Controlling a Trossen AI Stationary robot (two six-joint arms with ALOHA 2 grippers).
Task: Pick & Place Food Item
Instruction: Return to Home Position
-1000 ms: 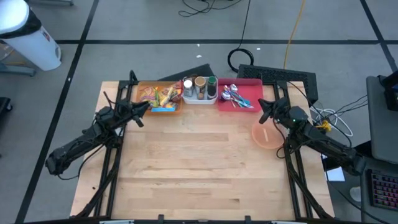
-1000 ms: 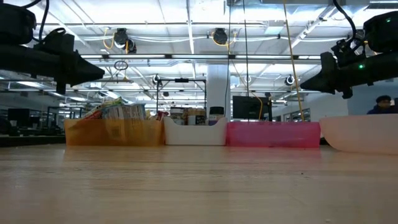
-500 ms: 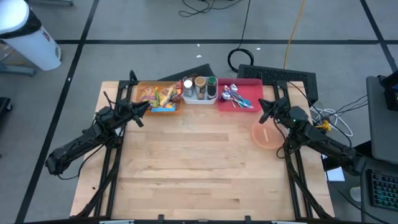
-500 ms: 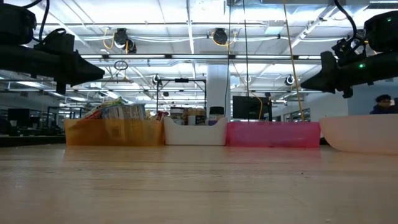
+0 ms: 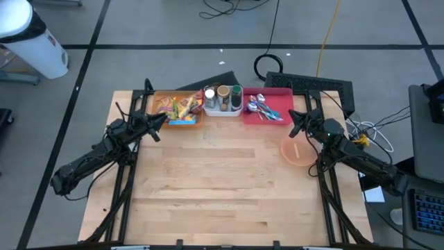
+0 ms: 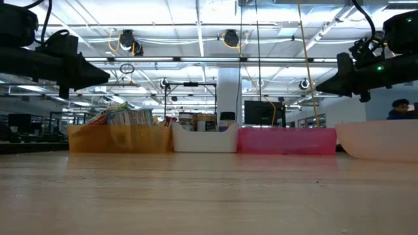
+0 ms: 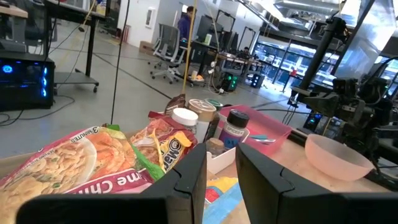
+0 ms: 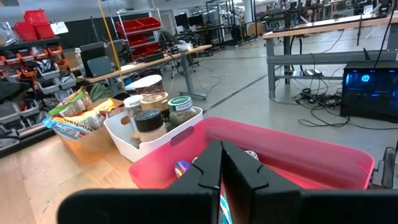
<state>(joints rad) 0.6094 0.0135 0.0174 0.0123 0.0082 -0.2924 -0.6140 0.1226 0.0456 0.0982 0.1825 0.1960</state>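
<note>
Both arms off to the sides, bins all loaded

We've got the left gripper (image 5: 161, 119) by the worktop's (image 5: 222, 180) left edge, fingers slightly apart and empty. The right gripper (image 5: 295, 125) is near the pink bowl (image 5: 300, 151), fingers together. Along the far edge, snack packets (image 5: 177, 105) fill the orange bin (image 5: 151, 104), seasoning bottles (image 5: 223, 94) stand in the white bin (image 5: 223, 112), and spoons (image 5: 258, 105) lie in the red bin (image 5: 281, 104).

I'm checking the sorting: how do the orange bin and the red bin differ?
The orange bin stands at the row's left end; the red bin at its right end. The orange bin is heaped with snack packets rising above its rim; the red bin holds spoons lying low. Both flank the white bin at the table's far edge.
</note>
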